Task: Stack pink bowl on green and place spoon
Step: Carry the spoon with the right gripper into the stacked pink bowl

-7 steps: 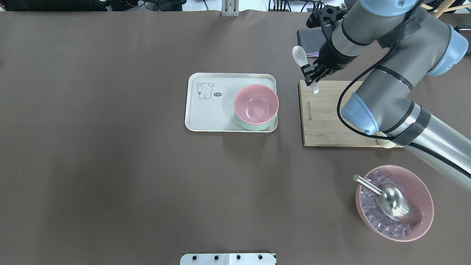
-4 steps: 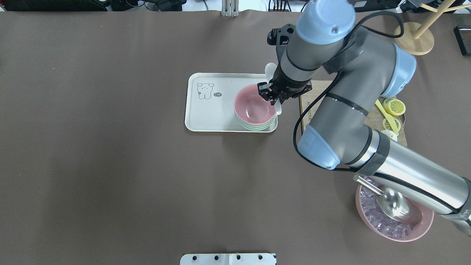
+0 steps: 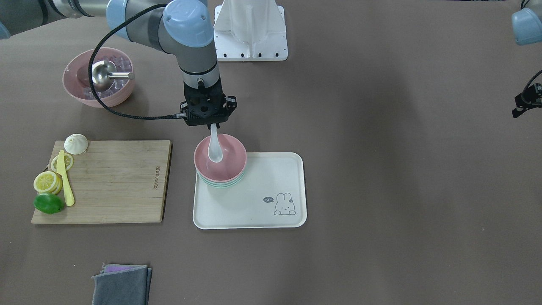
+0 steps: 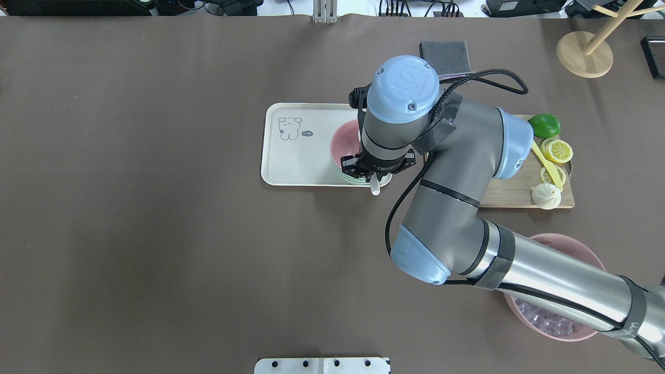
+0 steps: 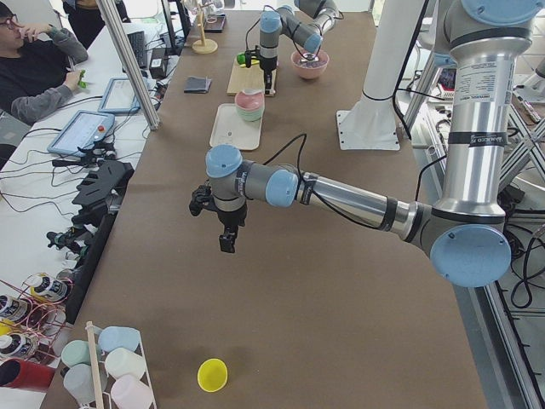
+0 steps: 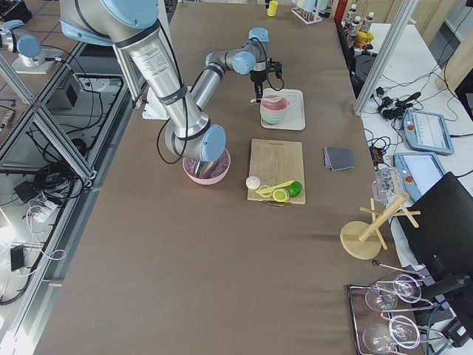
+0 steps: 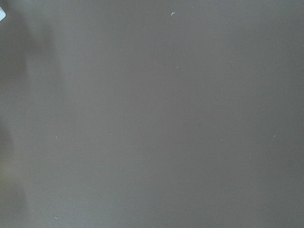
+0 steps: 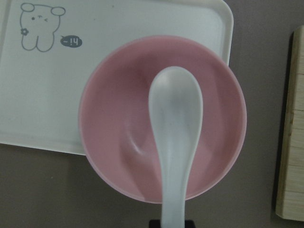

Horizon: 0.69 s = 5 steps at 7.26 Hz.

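Spoon (image 3: 214, 149) is held roughly level by the right gripper (image 3: 213, 126), which is clamped on the handle's top. In the front-facing view the scoop is held above the pink bowl (image 3: 232, 163), which is nested on the green bowl (image 3: 220, 183). Overhead, only the handle tip pokes out on the pink bowl's robot side. From the right wrist, the long axis runs from the pink bowl's centre out across its rim. The left gripper (image 3: 524, 106) is well apart from the pink bowl; I cannot tell how its jaws stand.
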Available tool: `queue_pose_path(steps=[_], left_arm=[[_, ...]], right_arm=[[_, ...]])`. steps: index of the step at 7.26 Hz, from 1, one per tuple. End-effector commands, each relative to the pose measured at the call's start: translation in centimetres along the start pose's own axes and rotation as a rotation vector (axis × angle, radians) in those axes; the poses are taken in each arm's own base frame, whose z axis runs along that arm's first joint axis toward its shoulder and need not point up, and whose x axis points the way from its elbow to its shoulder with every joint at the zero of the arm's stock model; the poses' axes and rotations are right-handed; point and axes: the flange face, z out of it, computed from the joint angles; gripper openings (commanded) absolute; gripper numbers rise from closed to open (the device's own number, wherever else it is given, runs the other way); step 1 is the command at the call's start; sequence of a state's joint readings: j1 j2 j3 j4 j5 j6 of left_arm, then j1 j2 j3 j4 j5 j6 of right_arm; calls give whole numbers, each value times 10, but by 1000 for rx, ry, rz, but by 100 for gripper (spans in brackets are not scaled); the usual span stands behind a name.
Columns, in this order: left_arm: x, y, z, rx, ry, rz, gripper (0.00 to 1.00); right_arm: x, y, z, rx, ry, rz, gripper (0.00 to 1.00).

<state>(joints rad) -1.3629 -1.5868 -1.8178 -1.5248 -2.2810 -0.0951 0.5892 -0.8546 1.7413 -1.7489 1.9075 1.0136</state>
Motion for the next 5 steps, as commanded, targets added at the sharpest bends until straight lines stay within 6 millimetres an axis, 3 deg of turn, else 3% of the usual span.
queue_pose_path(steps=[1, 2, 3, 4, 5], left_arm=[[0, 0, 1, -2, 0, -1, 98], [0, 0, 1, -1, 0, 0, 99], [-1, 0, 2, -5, 0, -3, 98], [-1, 0, 2, -3, 0, -2, 98], [-2, 0, 2, -4, 0, -4, 99]], right_arm=[[1, -3, 10, 7, 21, -17, 18], [0, -8, 14, 25, 5, -58, 26], [0, -9, 19, 25, 8, -58, 44], [1, -11, 19, 40, 18, -57, 84], [4, -14, 18, 51, 24, -51, 99]])
